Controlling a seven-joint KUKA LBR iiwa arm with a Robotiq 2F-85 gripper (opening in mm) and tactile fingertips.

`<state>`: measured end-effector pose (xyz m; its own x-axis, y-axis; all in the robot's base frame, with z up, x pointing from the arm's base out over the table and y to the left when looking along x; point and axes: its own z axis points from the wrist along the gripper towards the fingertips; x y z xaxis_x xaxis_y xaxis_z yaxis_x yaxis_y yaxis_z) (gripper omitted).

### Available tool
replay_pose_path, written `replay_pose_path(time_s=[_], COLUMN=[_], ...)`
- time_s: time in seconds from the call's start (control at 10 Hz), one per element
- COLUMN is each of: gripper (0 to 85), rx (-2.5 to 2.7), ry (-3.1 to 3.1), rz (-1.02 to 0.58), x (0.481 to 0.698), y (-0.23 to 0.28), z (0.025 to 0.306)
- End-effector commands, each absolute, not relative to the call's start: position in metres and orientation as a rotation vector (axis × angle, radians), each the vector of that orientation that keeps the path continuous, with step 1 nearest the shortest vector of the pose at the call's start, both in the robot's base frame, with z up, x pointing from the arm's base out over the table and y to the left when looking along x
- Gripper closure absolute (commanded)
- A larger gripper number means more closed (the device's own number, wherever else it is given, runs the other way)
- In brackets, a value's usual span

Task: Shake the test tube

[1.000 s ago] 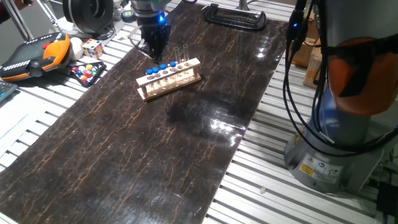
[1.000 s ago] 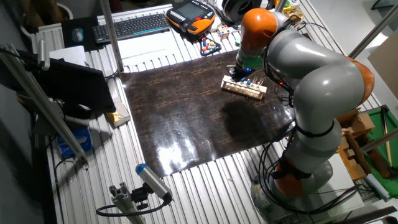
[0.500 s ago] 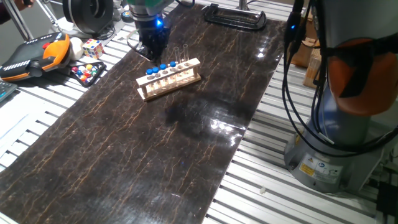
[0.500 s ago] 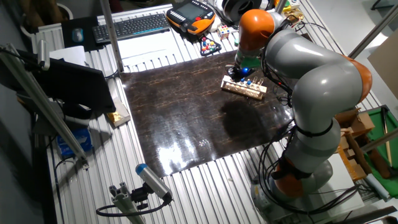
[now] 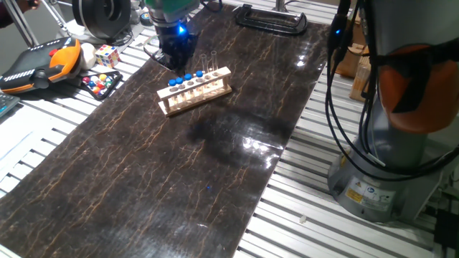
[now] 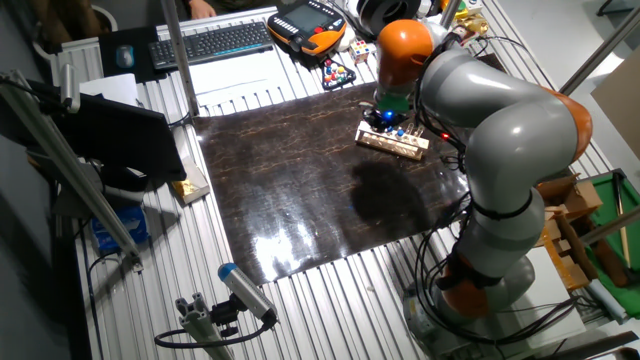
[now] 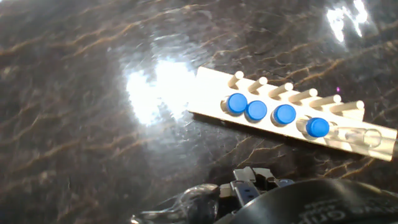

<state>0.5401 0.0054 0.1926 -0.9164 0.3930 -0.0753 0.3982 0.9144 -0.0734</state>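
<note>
Gripper (image 5: 176, 51) of the arm, lowered slightly since a moment ago and hanging behind the pale wooden rack (image 5: 195, 90) on the dark marbled worktop (image 5: 179, 172) — finger spread cannot be told — blue-capped clear test tube (image 7: 237, 104) unseized in the rack, shake not begun.

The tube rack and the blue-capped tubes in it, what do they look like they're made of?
The rack looks like pale unfinished wood: matte, light tan, with a row of round pegs. The blue-capped tubes seem to be clear glass or plastic, which one is unclear; the caps look like smooth blue plastic. The dark table mat is glossy and marble-patterned.
</note>
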Motion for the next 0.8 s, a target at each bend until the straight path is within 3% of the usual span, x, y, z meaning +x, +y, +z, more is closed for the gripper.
replay_pose_path(time_s=[0.0, 0.7], gripper=[84.3, 84.3], rx=[0.873, 1.571], ry=[2.966, 2.678], rz=[-0.119, -0.061], x=[0.5411, 0.5455], y=[0.0030, -0.0011], z=[0.1893, 0.1822])
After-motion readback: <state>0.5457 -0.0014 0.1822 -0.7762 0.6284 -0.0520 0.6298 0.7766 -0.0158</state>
